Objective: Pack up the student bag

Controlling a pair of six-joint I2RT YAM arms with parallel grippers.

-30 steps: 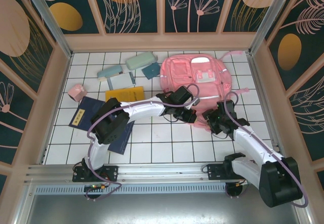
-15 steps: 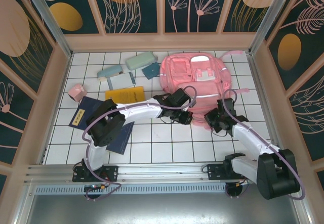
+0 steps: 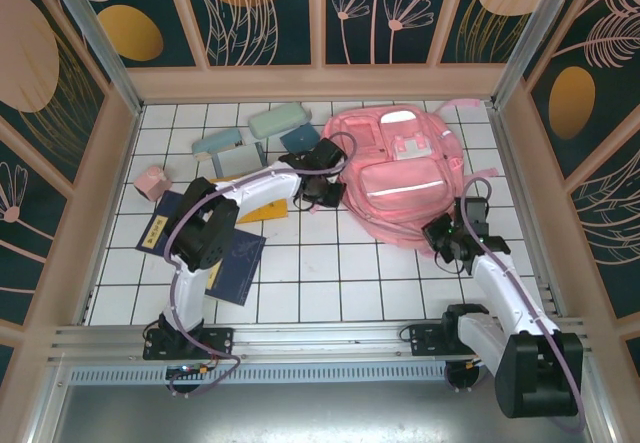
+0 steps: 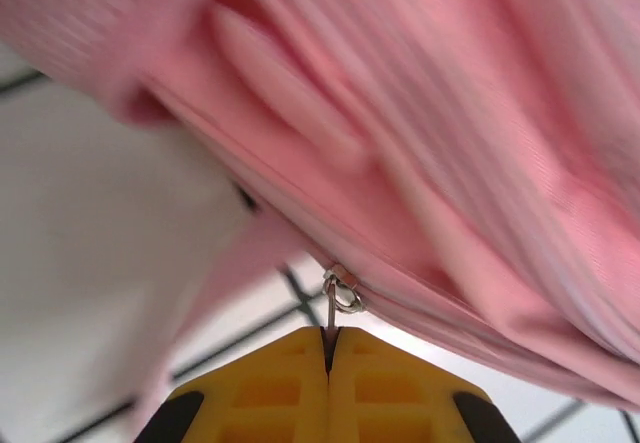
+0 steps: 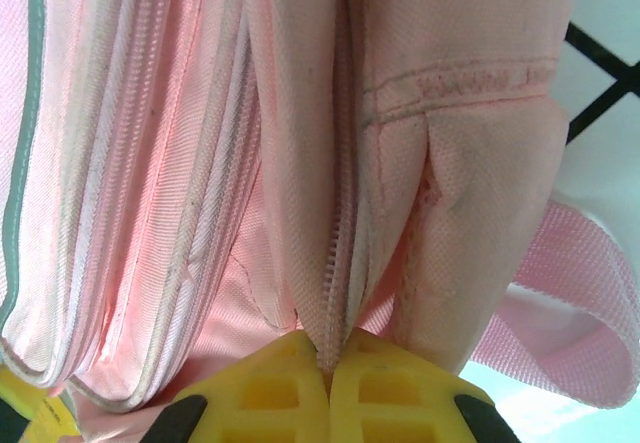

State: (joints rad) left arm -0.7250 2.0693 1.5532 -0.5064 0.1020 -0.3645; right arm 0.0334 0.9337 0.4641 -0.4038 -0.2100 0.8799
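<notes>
So, the big pink fabric backpack with white patches (image 3: 400,173) is lying in the upper right of the overhead frame, flat on the white gridded table (image 3: 330,263). Big change over the last second: the left gripper (image 4: 328,355) has been swung from the bag's lower edge up to its left side. It's clamped on the small metal zip pull (image 4: 340,296), so the zip looks to have been dragged a good way round. The right gripper (image 5: 328,361) is now pinched shut on the zip seam at the bag's lower right corner, presumably as an anchor. The bag's been tugged a bit rightward too. Opening is probably well along. The mint-green pencil case (image 3: 277,120) and dark blue booklets (image 3: 235,263) on the left are yet to be packed.
</notes>
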